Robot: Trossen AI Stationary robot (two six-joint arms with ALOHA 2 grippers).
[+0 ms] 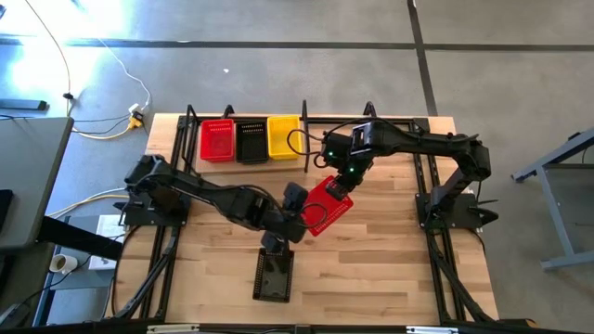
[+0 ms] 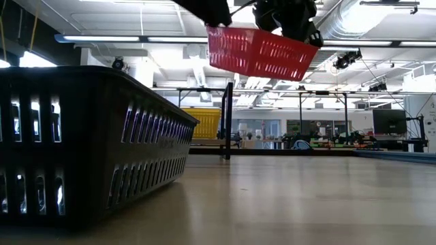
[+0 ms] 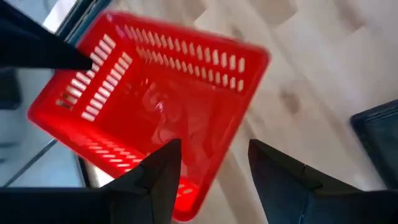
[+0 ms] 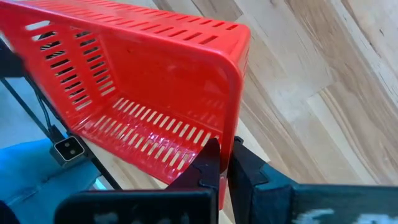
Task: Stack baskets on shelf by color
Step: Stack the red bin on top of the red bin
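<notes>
Beneath the right gripper [image 1: 342, 186], the held red basket [image 1: 326, 206] hangs over bare tabletop [image 1: 390, 269]; the left gripper [image 1: 297, 215] crowds its far side, black basket [image 1: 275, 276] beyond.

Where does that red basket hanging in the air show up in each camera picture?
High view: the lifted red basket is mid-table, between both arms.
Low view: top centre, tilted, off the tabletop.
Left wrist view: fills the middle, beyond the open left pincer.
Right wrist view: upper left, its rim clamped in the right pincer.
Shared landmark: the wooden tabletop.
</notes>
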